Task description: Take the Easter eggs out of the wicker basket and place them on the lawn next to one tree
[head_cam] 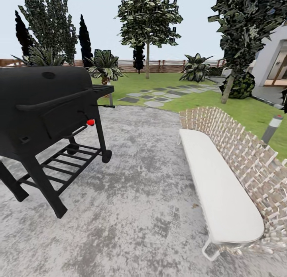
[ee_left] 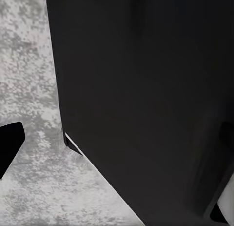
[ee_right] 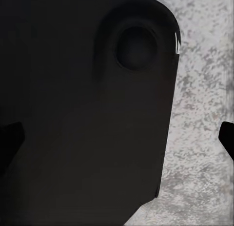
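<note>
Fingers' opening on both arms unreadable; tree (head_cam: 147, 25) on lawn (head_cam: 243, 109) far beyond paving (head_cam: 139, 181).

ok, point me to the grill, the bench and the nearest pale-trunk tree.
grill (head_cam: 44, 97), head view, on its lid.
bench (head_cam: 217, 181), head view, on the white seat.
tree (head_cam: 147, 59), head view, on the trunk.

Even, bright daylight under a pale sky with no distinct cast shadows beneath the black grill (head_cam: 44, 109) or white bench (head_cam: 219, 185), wide-angle stretching toward the head view's edges, coarse blurred paving (head_cam: 135, 197) texture, and dark, featureless, softly rendered surfaces in both wrist views.
</note>
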